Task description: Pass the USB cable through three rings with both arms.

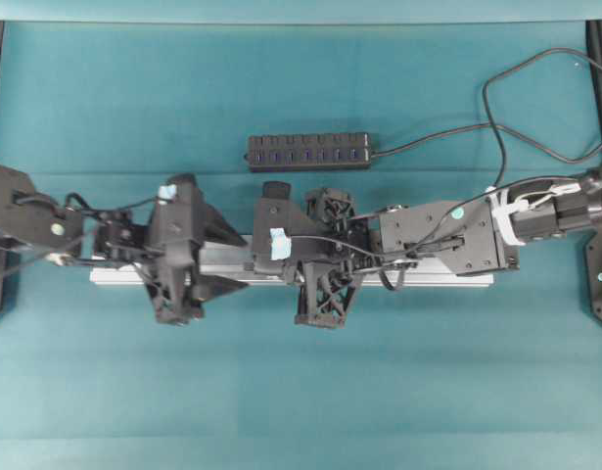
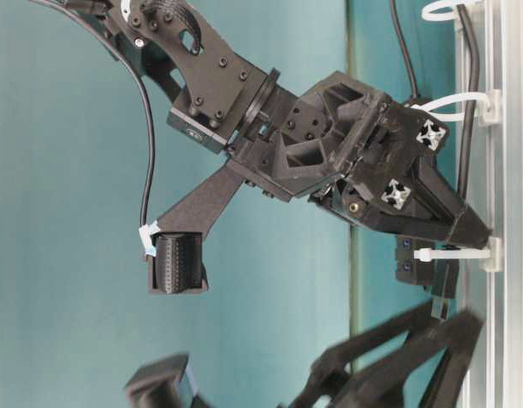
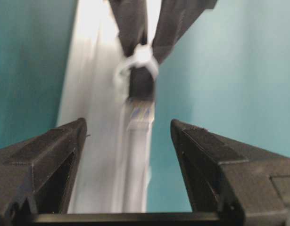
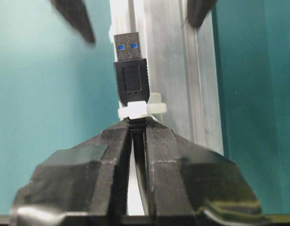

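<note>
In the right wrist view my right gripper point(image 4: 136, 120) is shut on the black USB cable just behind its plug point(image 4: 131, 70). The plug pokes out through a white ring point(image 4: 139, 109) on the silver rail point(image 4: 173, 66). The table-level view shows that ring point(image 2: 452, 253) at the right gripper's point(image 2: 480, 235) tip. There the cable point(image 2: 467, 127) runs back along the rail past two more rings point(image 2: 455, 105) point(image 2: 448, 10). My left gripper point(image 3: 128, 121) is open and faces the plug point(image 3: 141, 101), a short way off it, with nothing between its fingers point(image 3: 55, 155).
A black multi-port hub point(image 1: 308, 152) lies behind the rail point(image 1: 447, 278), its own cable point(image 1: 496, 108) looping to the back right. Both arms crowd the middle of the rail over the teal cloth. The left gripper point(image 1: 234, 260) and right gripper point(image 1: 254, 260) nearly meet.
</note>
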`<move>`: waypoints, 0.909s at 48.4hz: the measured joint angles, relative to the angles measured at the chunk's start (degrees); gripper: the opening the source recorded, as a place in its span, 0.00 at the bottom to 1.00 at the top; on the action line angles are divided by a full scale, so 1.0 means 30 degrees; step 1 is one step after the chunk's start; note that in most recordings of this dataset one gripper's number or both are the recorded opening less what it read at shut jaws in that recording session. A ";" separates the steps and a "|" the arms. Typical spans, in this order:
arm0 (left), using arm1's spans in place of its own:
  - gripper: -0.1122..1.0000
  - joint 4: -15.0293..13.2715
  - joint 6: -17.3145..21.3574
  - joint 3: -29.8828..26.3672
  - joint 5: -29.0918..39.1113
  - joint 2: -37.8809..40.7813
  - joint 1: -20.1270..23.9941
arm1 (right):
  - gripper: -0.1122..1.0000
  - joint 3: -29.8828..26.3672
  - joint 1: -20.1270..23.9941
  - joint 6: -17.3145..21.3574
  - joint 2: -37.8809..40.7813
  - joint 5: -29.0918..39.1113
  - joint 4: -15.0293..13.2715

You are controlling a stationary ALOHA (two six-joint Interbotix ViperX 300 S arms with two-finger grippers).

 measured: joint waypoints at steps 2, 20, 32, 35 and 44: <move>0.80 0.0029 0.0000 -0.0176 -0.0088 0.0264 -0.0029 | 0.03 0.0000 0.0000 0.0000 0.0000 0.0000 0.0029; 0.57 0.0029 -0.0029 -0.0967 -0.0264 0.0879 -0.0029 | 0.03 0.0000 0.0000 0.0000 0.0000 0.0000 0.0029; 0.33 0.0029 0.0000 -0.1025 -0.0264 0.0908 -0.0029 | 0.03 0.0000 0.0000 0.0000 0.0000 -0.0059 0.0029; 0.32 0.0000 0.0000 -0.1055 -0.0264 0.0938 -0.0029 | 0.03 0.0000 0.0029 0.0000 0.0000 -0.0059 0.0029; 0.32 0.0029 0.0000 -0.1055 -0.0264 0.0908 -0.0029 | 0.03 0.0000 0.0029 0.0000 0.0000 -0.0059 0.0000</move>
